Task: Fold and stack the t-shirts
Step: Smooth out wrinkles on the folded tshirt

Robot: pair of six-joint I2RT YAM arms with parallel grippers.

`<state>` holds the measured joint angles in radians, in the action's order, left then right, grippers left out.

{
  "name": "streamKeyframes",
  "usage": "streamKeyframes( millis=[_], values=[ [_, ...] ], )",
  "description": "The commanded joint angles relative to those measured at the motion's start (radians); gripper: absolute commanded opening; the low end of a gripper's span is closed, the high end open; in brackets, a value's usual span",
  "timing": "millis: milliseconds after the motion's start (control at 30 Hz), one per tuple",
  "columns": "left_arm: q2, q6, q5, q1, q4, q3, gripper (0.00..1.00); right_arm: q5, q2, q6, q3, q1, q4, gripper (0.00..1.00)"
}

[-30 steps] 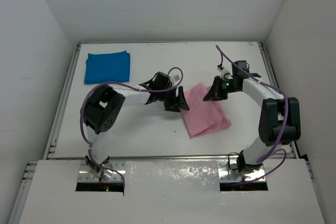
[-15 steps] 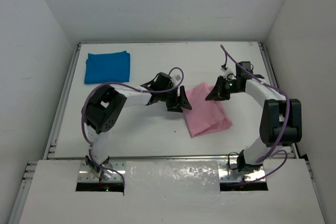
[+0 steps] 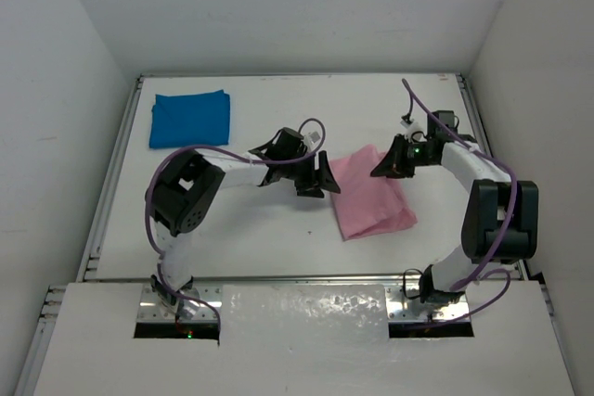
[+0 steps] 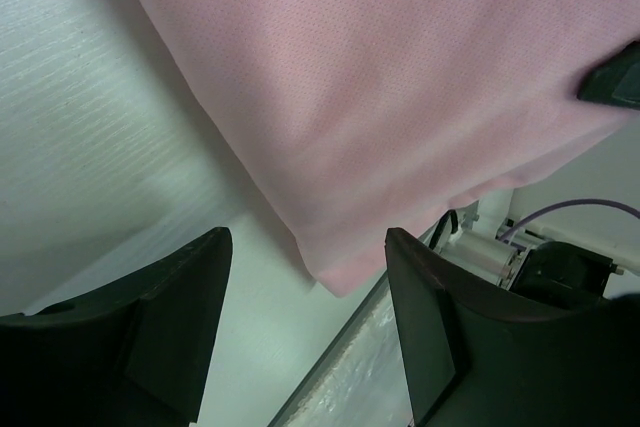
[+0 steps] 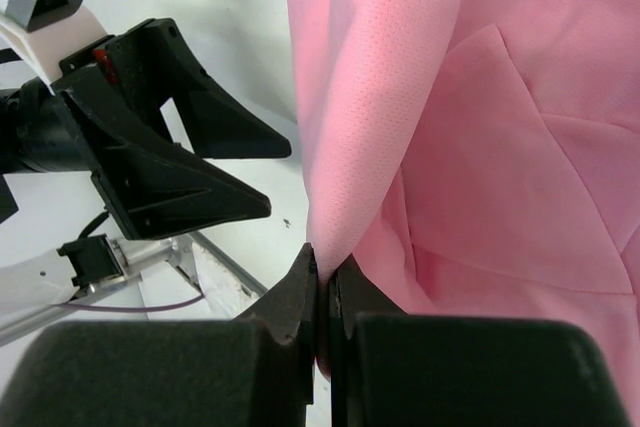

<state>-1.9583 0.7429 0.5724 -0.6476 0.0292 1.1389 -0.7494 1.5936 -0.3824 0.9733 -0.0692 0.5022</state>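
Observation:
The pink t-shirt (image 3: 373, 195) lies partly folded right of the table's middle. It fills about half of the left wrist view (image 4: 380, 77) and of the right wrist view (image 5: 480, 147). My right gripper (image 3: 388, 163) is shut on the shirt's far edge, its jaws pinching a fold of pink cloth (image 5: 330, 277). My left gripper (image 3: 325, 179) is open and empty beside the shirt's left edge, its fingers (image 4: 170, 317) apart over bare table. The blue t-shirt (image 3: 189, 118) lies as a folded rectangle at the far left corner.
The white table (image 3: 260, 229) has a raised metal rim (image 3: 111, 173) on the left and one on the right. White walls stand close on three sides. Purple cables loop off both arms.
My right gripper has moved right and slightly back, dragging the pink shirt right with it. My left gripper has followed a little to the right, staying open beside the shirt.

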Motion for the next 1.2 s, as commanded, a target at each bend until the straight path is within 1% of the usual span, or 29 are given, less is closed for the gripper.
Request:
streamKeyframes(
  millis=[0, 167, 333, 367, 433, 467, 533, 567, 667, 800, 900, 967, 1000, 1033, 1167],
  values=[
    [-0.022, 0.021, 0.02, -0.026, 0.066, 0.044, 0.61, -0.028, -0.032, 0.002, -0.001, -0.004, -0.017, 0.0],
    [-0.054, 0.021, 0.012, -0.046, 0.051, 0.079, 0.61, -0.028, -0.04, 0.002, -0.001, -0.004, -0.017, 0.0],
    [-0.065, 0.029, 0.004, -0.049, 0.054, 0.081, 0.6, -0.033, -0.038, -0.001, -0.011, -0.006, -0.025, 0.0],
    [-0.068, 0.03, 0.003, -0.049, 0.054, 0.085, 0.59, -0.034, -0.038, -0.003, -0.013, -0.006, -0.027, 0.0],
    [-0.071, 0.035, 0.003, -0.049, 0.061, 0.087, 0.54, -0.033, -0.035, -0.003, -0.013, -0.006, -0.028, 0.0],
    [-0.071, 0.038, 0.0, -0.049, 0.066, 0.085, 0.45, -0.034, -0.035, -0.003, -0.013, -0.004, -0.03, 0.0],
    [-0.07, 0.047, -0.006, -0.049, 0.072, 0.084, 0.34, -0.036, -0.032, -0.003, -0.01, -0.004, -0.03, 0.0],
    [-0.068, 0.053, -0.008, -0.049, 0.077, 0.085, 0.21, -0.038, -0.029, -0.006, -0.01, -0.004, -0.034, 0.0],
    [-0.063, 0.058, -0.011, -0.049, 0.071, 0.096, 0.0, -0.039, -0.024, -0.024, -0.018, -0.006, -0.059, 0.0],
    [-0.045, 0.04, -0.026, -0.046, 0.026, 0.114, 0.0, -0.041, -0.021, -0.072, -0.048, 0.002, -0.122, 0.0],
    [-0.019, 0.015, -0.043, -0.032, -0.02, 0.107, 0.0, -0.027, -0.02, -0.124, -0.071, 0.035, -0.191, 0.0],
    [0.015, 0.001, -0.048, -0.011, -0.028, 0.073, 0.0, 0.011, -0.014, -0.141, -0.073, 0.061, -0.214, 0.0],
    [0.027, -0.003, -0.052, -0.003, -0.028, 0.056, 0.0, 0.021, -0.005, -0.147, -0.074, 0.104, -0.221, 0.0],
    [0.053, -0.01, -0.058, 0.006, -0.073, 0.023, 0.0, 0.03, 0.002, -0.165, -0.073, 0.12, -0.235, 0.0],
    [0.116, -0.06, -0.075, 0.046, -0.141, -0.044, 0.0, 0.055, 0.011, -0.226, -0.1, 0.154, -0.315, 0.0]
  ],
)
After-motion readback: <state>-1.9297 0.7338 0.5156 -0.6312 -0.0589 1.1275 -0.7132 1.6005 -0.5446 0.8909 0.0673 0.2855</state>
